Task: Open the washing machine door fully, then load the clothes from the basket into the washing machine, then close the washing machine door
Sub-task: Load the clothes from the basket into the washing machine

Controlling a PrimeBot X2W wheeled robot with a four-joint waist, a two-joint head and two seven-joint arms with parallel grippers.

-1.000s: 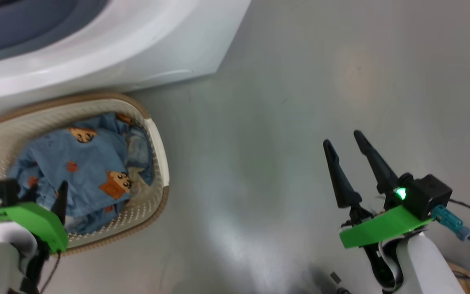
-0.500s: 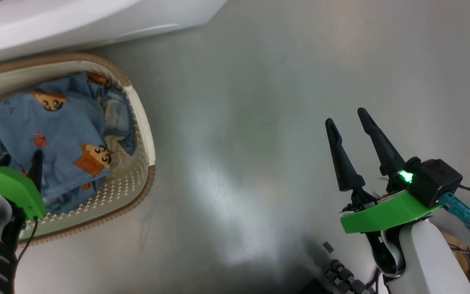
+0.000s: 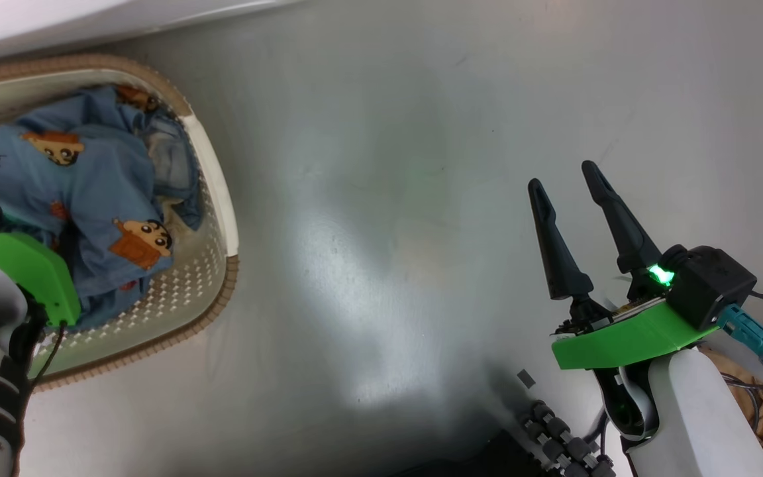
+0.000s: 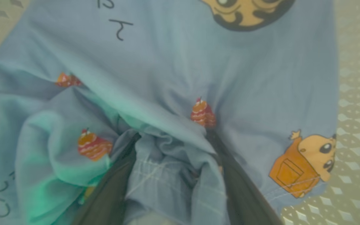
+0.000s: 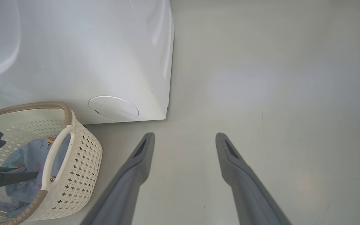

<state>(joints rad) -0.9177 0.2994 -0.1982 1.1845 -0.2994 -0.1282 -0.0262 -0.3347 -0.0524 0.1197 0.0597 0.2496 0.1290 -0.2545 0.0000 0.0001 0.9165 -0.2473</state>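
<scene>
The clothes [image 4: 180, 78] lie in a soft heap inside the basket [image 3: 217, 218]. They are thin light blue cloth, all wrinkled and folded, with orange-brown cartoon faces, small orange cakes and a few black scribbles printed on them.

The basket is cream-white plastic with rounded corners. Its walls are full of small diamond holes, and a brown rim that looks woven runs round the top. A smooth white handle curves along one side. The basket sits on the floor [image 3: 388, 199], right in front of the washing machine [image 5: 73, 47].

The left gripper [image 4: 172, 137] is down in the basket. Its two long dark fingers [image 4: 114, 175] are poked into the blue cloth and stand wide apart. A lump of cloth is bunched up between them, but it is not pinched tight.

The washing machine is big, white and smooth. A flat round cap [image 5: 113, 108] sits low on its front near the corner.

The right gripper [image 3: 560, 175] is well away from the basket, above the bare floor. Its pointy fingers are spread open and have hold of nothing. A bright green plastic plate [image 3: 626, 334] sits behind them. The floor is grey, smooth and a bit shiny.
</scene>
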